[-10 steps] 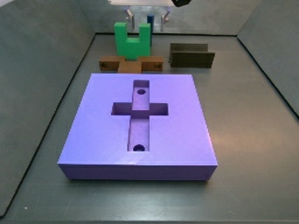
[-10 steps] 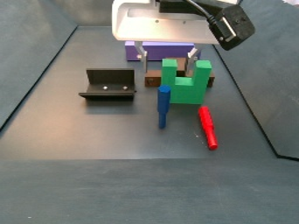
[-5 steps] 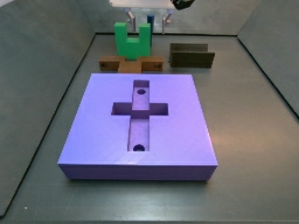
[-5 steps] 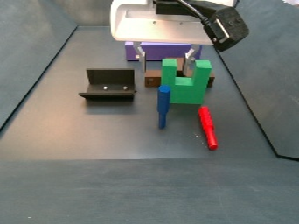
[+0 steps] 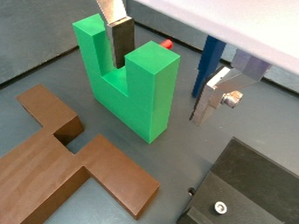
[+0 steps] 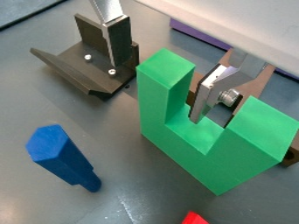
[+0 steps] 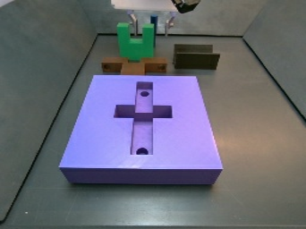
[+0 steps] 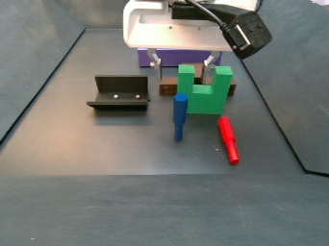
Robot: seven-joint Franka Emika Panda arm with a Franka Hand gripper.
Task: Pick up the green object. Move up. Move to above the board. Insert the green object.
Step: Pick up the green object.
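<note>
The green object is a bright green U-shaped block that stands upright on the floor beyond the far end of the board, prongs up. It also shows in a side view and in both wrist views. My gripper is open and straddles one prong. One finger is inside the slot and the other finger is outside, with a gap to the prong. The gripper also shows in a wrist view and in both side views.
A brown cross-shaped block lies near the green object. The fixture stands close by. A blue block and a red peg lie near the green object. Dark walls ring the floor.
The arm above the wrist has shifted very slightly. The fingers and the green object stay where they were.
</note>
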